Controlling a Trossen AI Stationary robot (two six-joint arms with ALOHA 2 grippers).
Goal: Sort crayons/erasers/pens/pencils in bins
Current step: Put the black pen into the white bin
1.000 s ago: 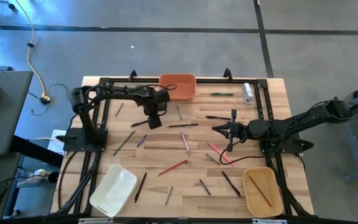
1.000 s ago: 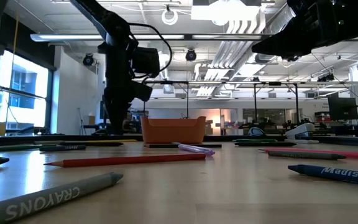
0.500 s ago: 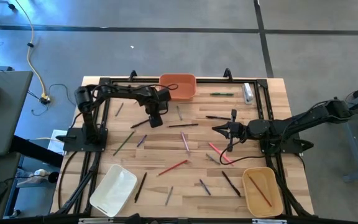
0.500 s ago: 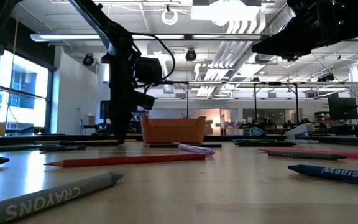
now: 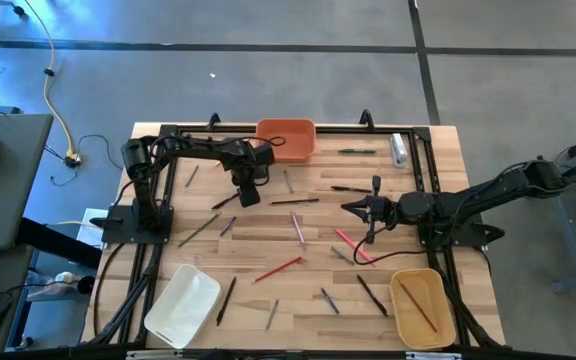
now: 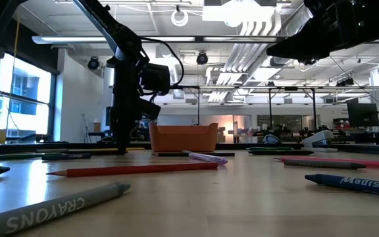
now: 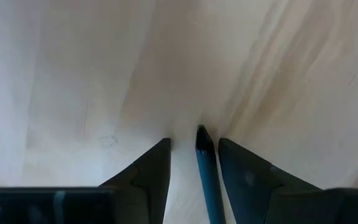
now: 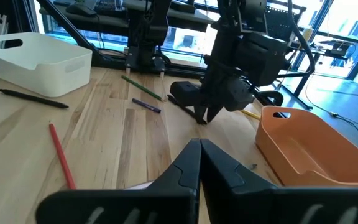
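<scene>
High view: my left gripper has dropped onto a dark pen near the far edge by the orange bin; low view: tips at the tabletop; left wrist: released, straddling it, grasp next; right gripper clenched, idle.

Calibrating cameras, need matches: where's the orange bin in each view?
High view: orange bin at the table's far edge, middle, just right of the left gripper.
Low view: middle, far across the table.
Left wrist view: not in it.
Right wrist view: right side.
Shared landmark: the left gripper beside it.
</scene>
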